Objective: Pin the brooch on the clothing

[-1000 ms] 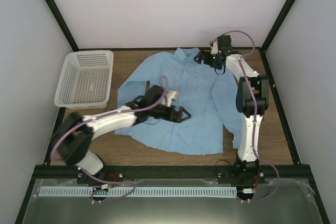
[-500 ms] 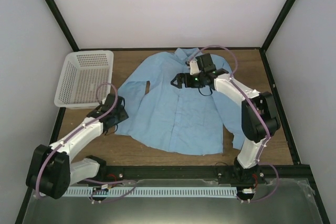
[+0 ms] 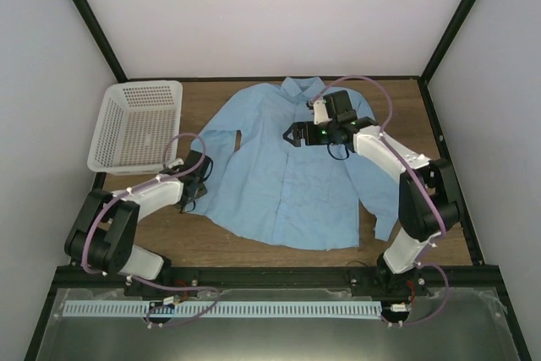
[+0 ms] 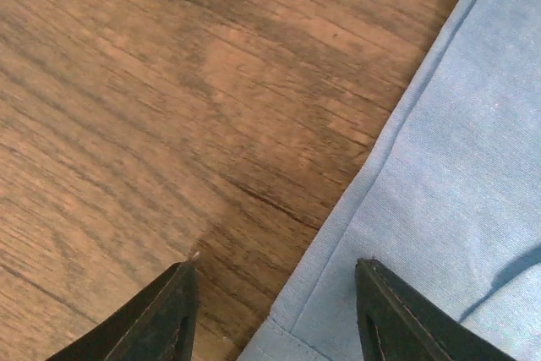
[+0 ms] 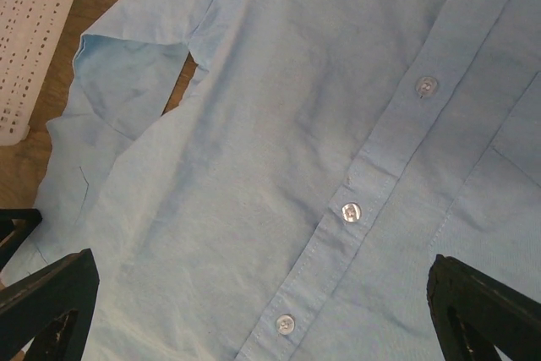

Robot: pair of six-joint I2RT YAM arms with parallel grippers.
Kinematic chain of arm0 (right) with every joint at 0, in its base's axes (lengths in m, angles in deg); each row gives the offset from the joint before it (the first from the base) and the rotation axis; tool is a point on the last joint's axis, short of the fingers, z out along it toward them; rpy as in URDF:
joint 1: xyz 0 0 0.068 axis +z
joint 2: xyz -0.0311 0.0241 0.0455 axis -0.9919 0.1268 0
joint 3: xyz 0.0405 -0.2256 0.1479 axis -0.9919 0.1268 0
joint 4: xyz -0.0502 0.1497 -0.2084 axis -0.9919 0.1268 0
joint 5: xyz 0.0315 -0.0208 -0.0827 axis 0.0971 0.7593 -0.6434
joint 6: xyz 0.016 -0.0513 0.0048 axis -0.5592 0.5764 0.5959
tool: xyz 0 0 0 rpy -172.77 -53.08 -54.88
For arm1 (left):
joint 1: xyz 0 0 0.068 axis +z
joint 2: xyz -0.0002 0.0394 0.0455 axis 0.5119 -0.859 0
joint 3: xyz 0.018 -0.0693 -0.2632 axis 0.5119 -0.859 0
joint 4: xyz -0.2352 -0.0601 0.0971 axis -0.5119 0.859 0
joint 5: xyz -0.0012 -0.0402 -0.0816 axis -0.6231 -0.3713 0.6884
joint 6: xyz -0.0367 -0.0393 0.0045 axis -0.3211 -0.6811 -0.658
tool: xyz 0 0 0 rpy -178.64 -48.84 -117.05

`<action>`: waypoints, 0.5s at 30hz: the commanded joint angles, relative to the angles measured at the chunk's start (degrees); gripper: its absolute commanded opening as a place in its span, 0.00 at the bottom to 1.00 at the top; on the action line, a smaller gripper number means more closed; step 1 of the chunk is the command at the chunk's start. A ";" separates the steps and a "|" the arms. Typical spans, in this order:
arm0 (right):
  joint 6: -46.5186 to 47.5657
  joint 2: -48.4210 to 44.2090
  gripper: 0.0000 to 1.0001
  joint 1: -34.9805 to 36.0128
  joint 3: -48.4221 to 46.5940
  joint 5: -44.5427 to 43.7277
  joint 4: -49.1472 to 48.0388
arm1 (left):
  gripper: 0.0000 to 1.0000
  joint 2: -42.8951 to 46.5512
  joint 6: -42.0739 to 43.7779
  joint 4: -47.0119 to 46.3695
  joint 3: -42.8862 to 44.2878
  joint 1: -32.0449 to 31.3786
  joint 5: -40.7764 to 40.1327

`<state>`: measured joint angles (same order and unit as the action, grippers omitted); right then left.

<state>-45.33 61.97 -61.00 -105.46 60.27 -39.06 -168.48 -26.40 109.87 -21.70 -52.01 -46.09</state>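
Shirt (image 3: 287,166): light blue, long-sleeved, spread front up on the worktop (image 4: 127,82); collar (image 3: 300,86) at the far side, sleeves close in at the sides.
Brooch: not found in any view; no orange-red disc on cloth or wood; perhaps hidden, cannot tell.
Shirt handling: judged light, limp and thin; likely to slide and bunch on the smooth wood if dragged; nothing to break.
Where to hold: best at a stitched edge such as the hem, button strip or collar, since doubled cloth is firmer for a pinch; chest panel beside the buttons (image 5: 350,211) better left flat for the pin.
Brooch handling: presumably small, hard and sharp-pinned, calling for a pinch at the rim; unverified here.
Left hand (image 4: 276,261): fingers apart, low over the shirt's stitched edge, one tip over wood, the other over cloth; nothing gripped.
Right hand (image 5: 260,259): spread wide, empty, hovering above the shirt front.
Basket (image 3: 145,84): white mesh, near the left sleeve, not touching.
Writing: none readable; no brand or label seen on shirt, basket or arms.
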 commanded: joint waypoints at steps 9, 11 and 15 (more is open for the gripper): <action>0.80 -0.36 1.00 0.08 1.92 -0.07 -1.36 | 0.00 3.30 2.39 2.88 1.61 -2.21 -4.64; 0.59 -0.27 1.00 0.08 2.79 0.82 -1.70 | 0.00 6.45 4.27 3.26 2.45 -2.25 -5.12; 0.11 -0.25 1.00 0.08 4.41 2.01 -2.36 | 0.00 14.38 11.05 3.08 4.77 -2.94 -5.28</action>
<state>-45.33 61.97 -61.00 -102.03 60.80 -40.39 -160.96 -22.19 112.49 -20.52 -54.21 -49.41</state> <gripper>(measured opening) 0.999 0.016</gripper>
